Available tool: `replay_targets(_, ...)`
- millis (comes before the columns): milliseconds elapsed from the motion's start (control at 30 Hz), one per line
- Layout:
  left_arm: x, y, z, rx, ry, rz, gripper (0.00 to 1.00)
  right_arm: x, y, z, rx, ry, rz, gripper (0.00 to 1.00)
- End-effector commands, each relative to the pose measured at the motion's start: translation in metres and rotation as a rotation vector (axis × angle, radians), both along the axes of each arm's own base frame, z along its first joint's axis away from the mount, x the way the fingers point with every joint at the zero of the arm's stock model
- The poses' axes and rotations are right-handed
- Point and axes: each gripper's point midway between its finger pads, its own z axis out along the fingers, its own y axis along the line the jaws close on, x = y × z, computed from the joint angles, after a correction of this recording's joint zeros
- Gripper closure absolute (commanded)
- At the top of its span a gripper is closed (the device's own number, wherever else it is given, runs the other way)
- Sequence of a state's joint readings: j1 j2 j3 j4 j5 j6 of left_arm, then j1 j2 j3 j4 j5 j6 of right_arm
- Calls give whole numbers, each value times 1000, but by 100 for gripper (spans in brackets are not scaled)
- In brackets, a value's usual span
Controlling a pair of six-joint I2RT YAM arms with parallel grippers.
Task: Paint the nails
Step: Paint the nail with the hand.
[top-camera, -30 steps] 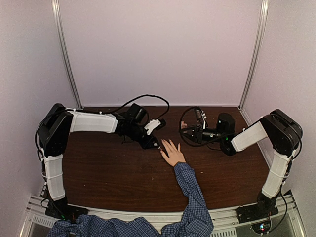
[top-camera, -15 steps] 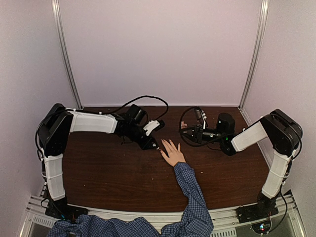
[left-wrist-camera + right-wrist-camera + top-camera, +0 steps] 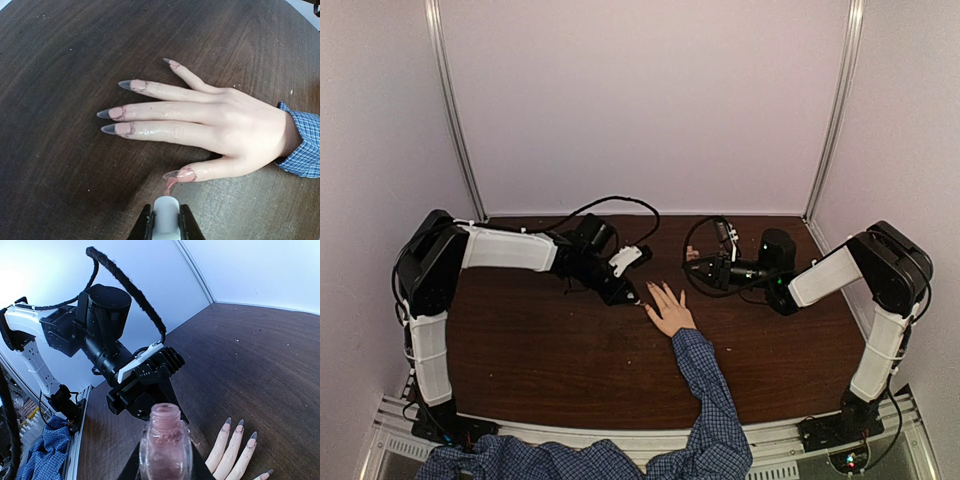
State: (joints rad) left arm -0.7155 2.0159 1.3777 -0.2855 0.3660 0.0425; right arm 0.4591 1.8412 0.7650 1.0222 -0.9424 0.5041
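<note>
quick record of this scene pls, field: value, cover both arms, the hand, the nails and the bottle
left gripper: shut on brush cap, pink brush tip at the thumbnail
right gripper: shut on polish bottle, bottle uncapped
hand: palm down on table, fingers spread
nails: long, pointed, pink polish near the bases, smeared onto the skin
sleeve: blue checked, ends at the wrist
</note>
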Motion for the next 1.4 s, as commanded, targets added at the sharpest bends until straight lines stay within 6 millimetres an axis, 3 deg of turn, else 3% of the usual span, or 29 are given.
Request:
replay_targets(0, 9, 3, 13, -28, -38, 22, 100, 1, -2, 4, 17, -24, 1, 100)
replay_targets(267, 9, 3, 30, -64, -64, 28, 100, 1, -2, 3, 16, -25, -2, 100)
replay_targets(467, -4, -5, 38, -124, -33, -32, 100, 1, -3, 4, 16, -25, -3, 100)
replay_targets(1367, -4, -14, 14, -100, 37, -59, 100, 1, -2, 3, 16, -24, -3, 100)
